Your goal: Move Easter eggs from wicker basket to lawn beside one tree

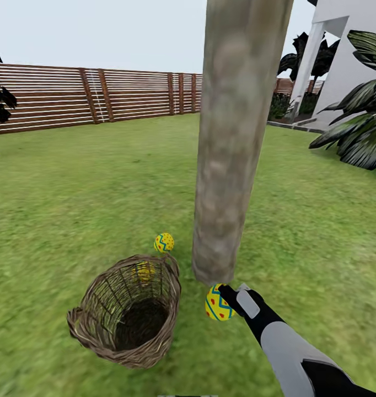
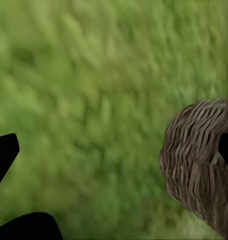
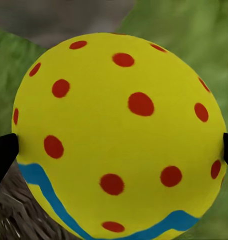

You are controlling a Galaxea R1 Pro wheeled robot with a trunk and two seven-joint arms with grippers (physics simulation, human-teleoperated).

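Lawn (image 1: pixel 72 193) runs to slatted fence (image 1: pixel 72 96) behind tree (image 1: pixel 232 138).

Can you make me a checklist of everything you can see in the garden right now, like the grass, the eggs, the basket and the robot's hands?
Surface: mottled green lawn.
Job's things: brown open-weave wicker basket, upright; yellow zigzag egg on grass beyond it; another yellow shape shows through the weave; pale mottled tree trunk.
Clutter: nothing seen.
Grippers: right gripper shut on a yellow red-spotted egg beside the trunk; left gripper open above grass.
Cables: nothing seen.
Surroundings: brown slatted fence, white building, palm-like plants.
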